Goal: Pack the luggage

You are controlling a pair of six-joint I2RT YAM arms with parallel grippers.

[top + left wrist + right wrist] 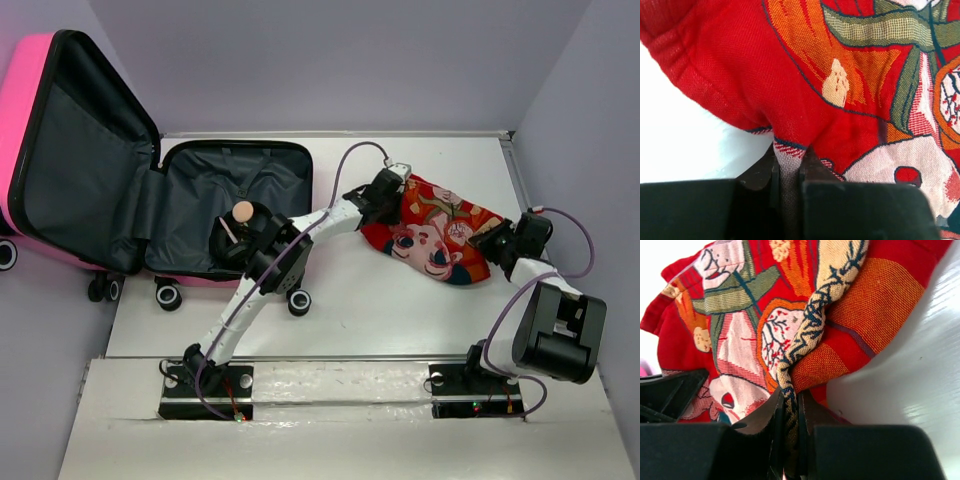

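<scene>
The luggage [200,190], a hot-pink hard-shell suitcase with dark grey lining, lies open at the table's left, its lid [80,170] leaning back. A red floral cloth [435,235] lies spread out on the white table to its right. My left gripper [392,205] is at the cloth's left edge, shut on a fold of the cloth [788,160]. My right gripper [492,240] is at the cloth's right edge, shut on a twisted fold of the cloth [790,410]. Between the two grippers the cloth [740,340] is spread out, its printed face in view.
A black item with a round beige top [240,222] sits in the suitcase's near half, under the left arm. Black suitcase wheels [168,295] stick out over the table's left front. Grey walls close in the back and both sides.
</scene>
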